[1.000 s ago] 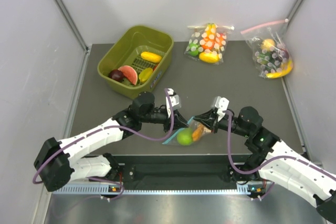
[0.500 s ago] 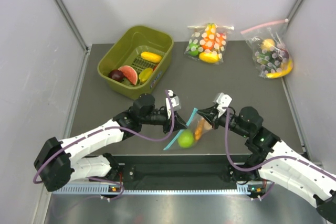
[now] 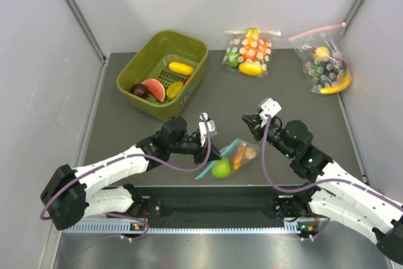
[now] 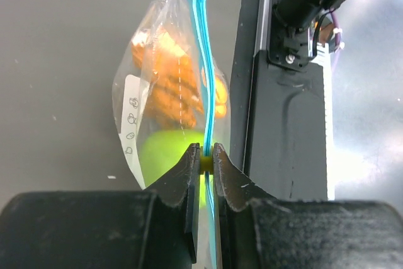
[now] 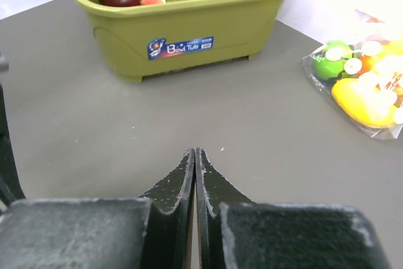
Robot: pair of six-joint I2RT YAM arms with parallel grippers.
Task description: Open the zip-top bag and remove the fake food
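The bag (image 3: pixel 234 155) is held up at the table's (image 3: pixel 283 92) near edge, between my two arms, with the food (image 4: pixel 165 102) inside (one green fruit, several orange pieces). I judge it light, limp and slippery, and the blue strip (image 4: pixel 199 42) the only firm place to hold. My left gripper (image 4: pixel 206 157) is clamped on that strip. My right gripper (image 5: pixel 194 155) is empty, its fingers pressed together. A second ago it was at the bag's right side; now it has drawn back, far and right.
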